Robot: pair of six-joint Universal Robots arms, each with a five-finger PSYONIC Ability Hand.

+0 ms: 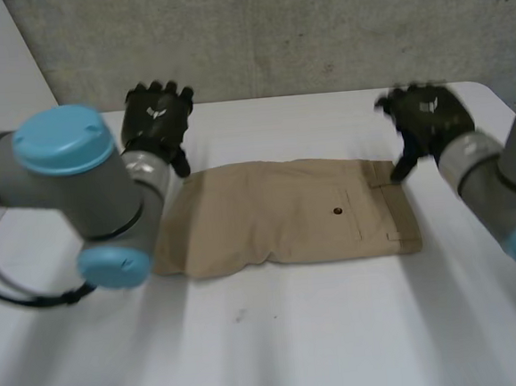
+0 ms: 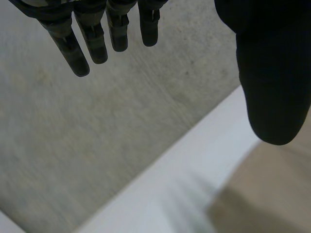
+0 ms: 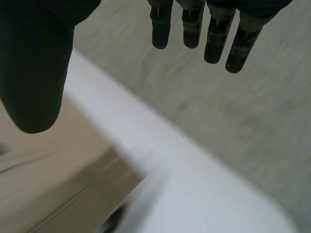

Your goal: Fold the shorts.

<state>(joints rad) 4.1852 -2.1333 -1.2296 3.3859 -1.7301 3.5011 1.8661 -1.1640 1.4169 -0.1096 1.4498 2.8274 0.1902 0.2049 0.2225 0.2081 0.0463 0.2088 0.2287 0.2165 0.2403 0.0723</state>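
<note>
— What is seen in the head view?

— Tan shorts [image 1: 286,213] are laid flat near the middle of the white surface [image 1: 297,342], with a buttoned pocket [image 1: 349,211] turned up. The left robot hand [image 1: 155,116] is held at the far corner of the leg end, the right robot hand [image 1: 426,117] at the far corner of the waistband end. The cloth is touched by neither hand.

— And in the left wrist view?

— The fingers [image 2: 80,51] are held straight, well apart from the thumb [image 2: 272,77], and nothing is gripped. A tan corner of cloth is seen under the thumb, with a grey wall [image 2: 97,141] past the surface's edge.

— And in the right wrist view?

— This robot hand is spread too: straight fingers [image 3: 214,41], thumb [image 3: 34,77] set apart, nothing clasped. The waistband end is seen beneath the thumb.
</note>
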